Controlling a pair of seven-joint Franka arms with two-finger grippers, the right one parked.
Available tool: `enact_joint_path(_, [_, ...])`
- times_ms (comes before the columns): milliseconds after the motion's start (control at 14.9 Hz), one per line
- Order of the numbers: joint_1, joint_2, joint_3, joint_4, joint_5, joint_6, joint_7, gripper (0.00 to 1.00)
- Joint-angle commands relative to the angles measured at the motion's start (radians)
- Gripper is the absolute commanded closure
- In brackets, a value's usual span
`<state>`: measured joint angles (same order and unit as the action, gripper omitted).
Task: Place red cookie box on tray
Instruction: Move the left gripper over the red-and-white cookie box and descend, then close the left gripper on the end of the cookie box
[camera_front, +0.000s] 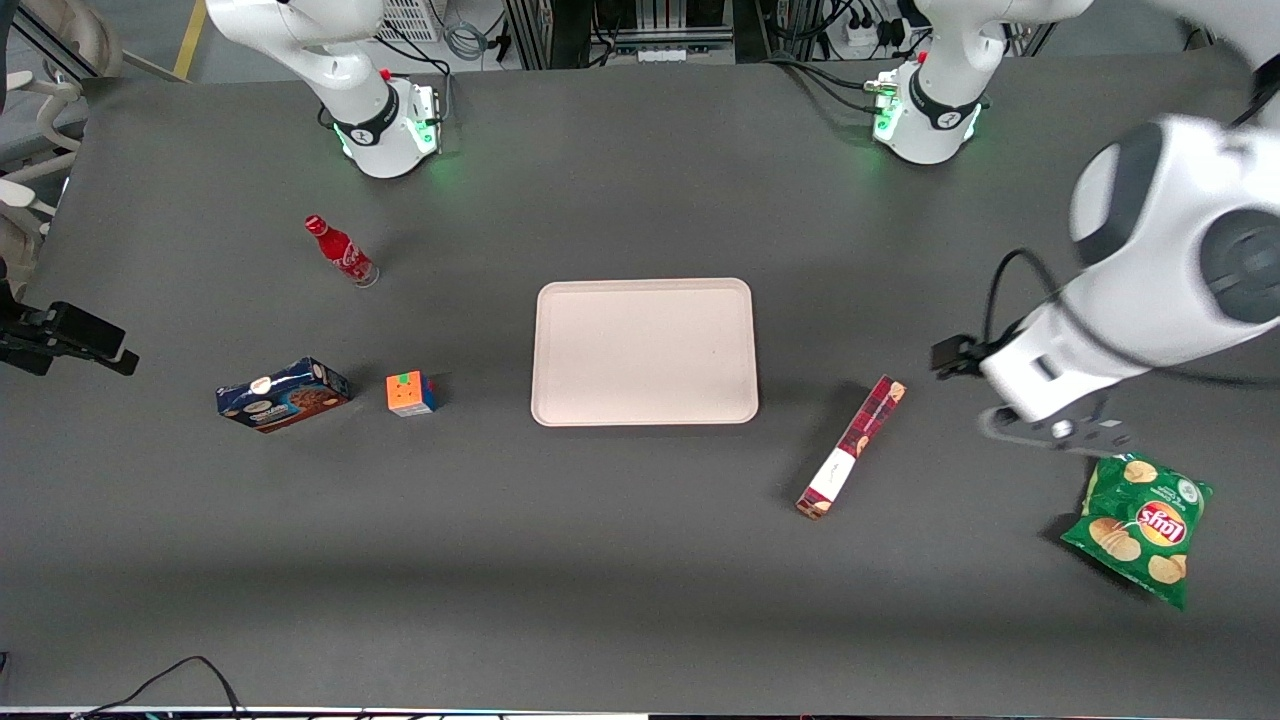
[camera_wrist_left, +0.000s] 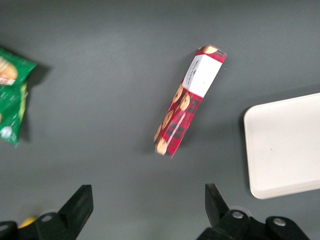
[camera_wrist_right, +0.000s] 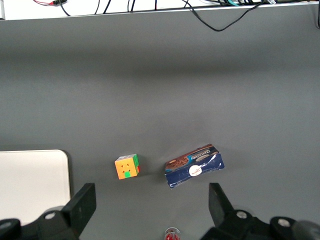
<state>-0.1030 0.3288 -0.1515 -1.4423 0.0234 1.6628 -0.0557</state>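
The red cookie box (camera_front: 852, 446) is what this is all about, and right now it lies flat on the table, angled, beside the tray toward the working arm's end and a touch nearer the front camera than the tray, well clear of its rim.

Biggest thing out there is the tray (camera_front: 644, 352) itself, bare and waiting mid-table. Then the working arm, with its gripper (camera_front: 1062, 432) hanging above the table farther from the tray than the box is, not over the box yet. In the wrist view the fingers are spread wide with nothing between them, and the box (camera_wrist_left: 189, 100) sits ahead of the gripper (camera_wrist_left: 149, 207).

My read: this is the approach. The box is long and slim, so the smart play is to centre over its middle, turn the wrist so the fingers close across the narrow width, then drop straight down.

Around the tray: a green chip bag (camera_front: 1138, 526) lies farther out than the gripper, close to it, so it could get clipped on a sloppy descent. Toward the parked arm's end sit a blue cookie box (camera_front: 283, 393), a red bottle (camera_front: 341, 251) and a small puzzle cube (camera_front: 411, 393), all out of the way. Nothing lies between box and tray.
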Motion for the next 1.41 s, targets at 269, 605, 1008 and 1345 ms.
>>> enact_joint_path(269, [-0.06, 0.134, 0.009, -0.073, 0.072, 0.23, 0.273, 0.0])
enact_joint_path(605, [-0.092, 0.179, 0.007, -0.205, 0.072, 0.441, 0.246, 0.0])
enact_joint_path(1008, [-0.136, 0.208, 0.009, -0.313, 0.16, 0.656, 0.093, 0.0])
enact_joint_path(1345, [-0.135, 0.242, 0.013, -0.342, 0.21, 0.739, 0.092, 0.0])
